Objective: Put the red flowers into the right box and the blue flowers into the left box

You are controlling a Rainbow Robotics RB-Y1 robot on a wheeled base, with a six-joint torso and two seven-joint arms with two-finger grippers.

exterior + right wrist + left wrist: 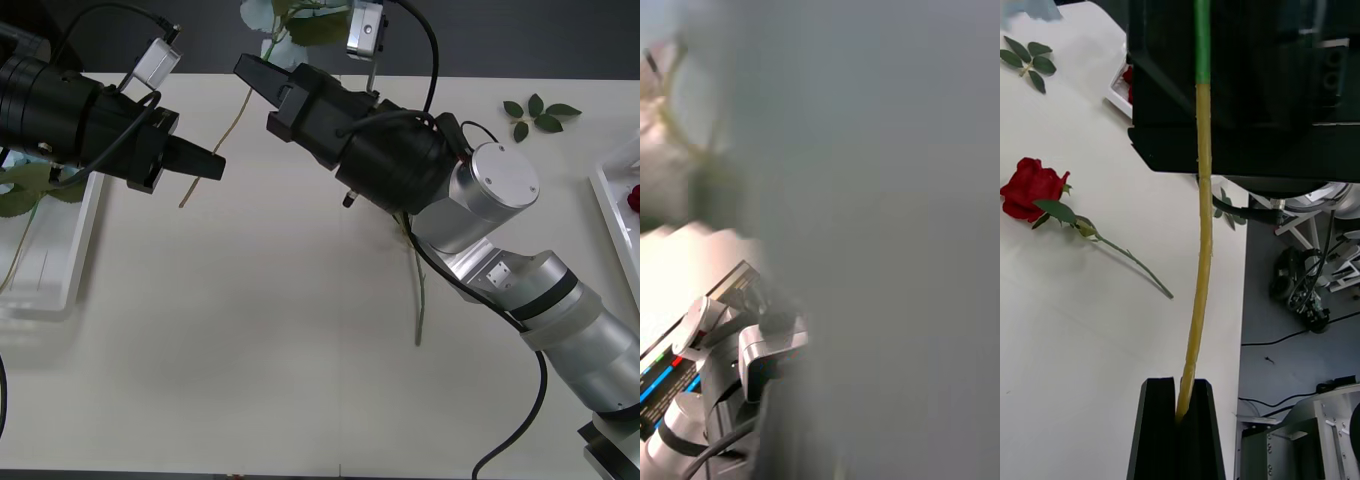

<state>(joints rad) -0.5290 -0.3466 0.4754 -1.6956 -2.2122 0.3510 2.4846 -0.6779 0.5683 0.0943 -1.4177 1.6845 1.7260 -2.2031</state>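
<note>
One blue flower is up off the worktop. Its pale fluffy head and broad green leaves are at the far edge in the front view, and its thin stem slants down toward the left pincer. The left wrist view shows the grip plainly. The two flat black fingers of the left pincer are pressed together on the stem's yellowish lower end, and the stem turns green higher up.

There it crosses the boxy black right pincer, which reaches in from the right just beside the stem in the front view. I cannot tell whether its fingers are spread or closed.

Two red flowers can be counted. One rose, with a rounded deep-red head, lies flat on the worktop in the left wrist view. From the front only its green stem shows, below the right arm. A second red head lies in the right box, a white rimmed tray at the worktop's right edge.

The left box is also white, with a ribbed floor, and holds green leaves.

One loose leaf sprig lies near the far right corner.

The right wrist view is mostly a grey blur.
</note>
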